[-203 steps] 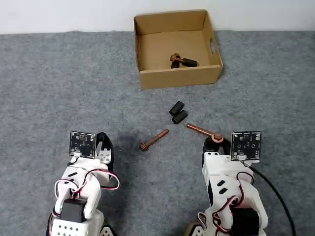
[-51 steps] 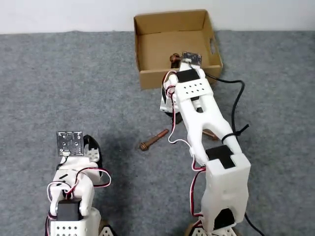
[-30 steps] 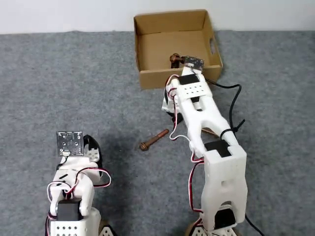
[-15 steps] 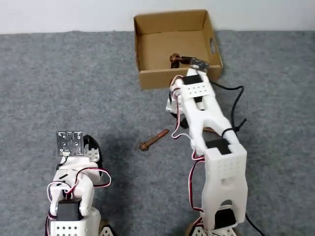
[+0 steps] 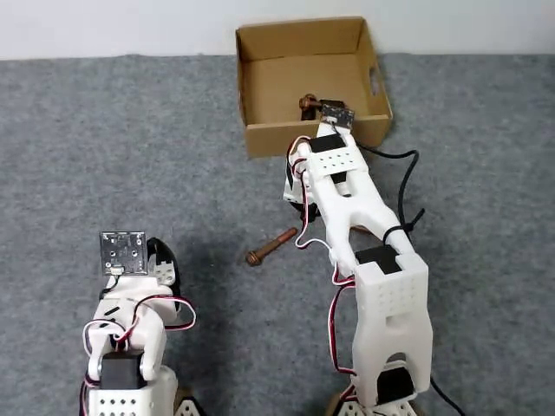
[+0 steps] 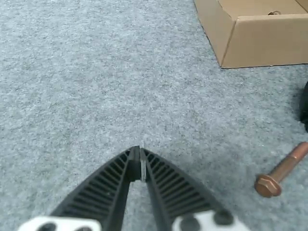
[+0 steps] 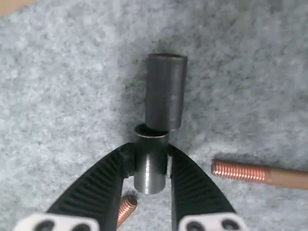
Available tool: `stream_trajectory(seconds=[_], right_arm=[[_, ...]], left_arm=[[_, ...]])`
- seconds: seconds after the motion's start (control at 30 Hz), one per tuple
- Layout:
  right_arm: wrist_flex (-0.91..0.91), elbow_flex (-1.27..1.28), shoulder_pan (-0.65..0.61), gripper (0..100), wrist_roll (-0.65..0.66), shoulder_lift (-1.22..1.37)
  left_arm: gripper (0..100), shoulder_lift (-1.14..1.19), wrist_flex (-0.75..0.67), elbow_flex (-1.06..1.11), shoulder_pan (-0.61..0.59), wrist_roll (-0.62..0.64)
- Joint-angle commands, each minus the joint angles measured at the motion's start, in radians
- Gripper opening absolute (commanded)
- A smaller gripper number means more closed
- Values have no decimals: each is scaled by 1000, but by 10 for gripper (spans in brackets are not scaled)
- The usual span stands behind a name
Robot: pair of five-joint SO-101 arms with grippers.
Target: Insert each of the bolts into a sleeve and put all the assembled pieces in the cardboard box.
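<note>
Around sleeve (image 7: 150, 168), outstretched right end effector (image 7: 150, 155)

The table (image 5: 130, 130) is covered with grey cloth, rough and fuzzy like a felt carpet. The box (image 5: 312, 137) is brown cardboard, matt. The bolt (image 7: 260, 174) is copper-coloured metal with a soft shine, its thread finely ribbed. The sleeve (image 7: 166, 91) and the second sleeve (image 7: 150, 168), between the fingers of the right gripper (image 7: 150, 153), are dark, smooth and half-matt; metal or plastic, I cannot tell. This one and the left gripper (image 6: 139, 163) have black ribbed plastic fingers. The arms (image 5: 390, 303) are smooth white plastic.
</note>
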Motion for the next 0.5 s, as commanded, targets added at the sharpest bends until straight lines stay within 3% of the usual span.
stream_trajectory(seconds=[0.0,0.47], right_arm=[[10,-31,-1,11,26,-41],[417,-25,1,8,98,-538]], left_arm=[[5,-2,-26,-8,-5,-12],[5,0,-3,-8,66,-11]])
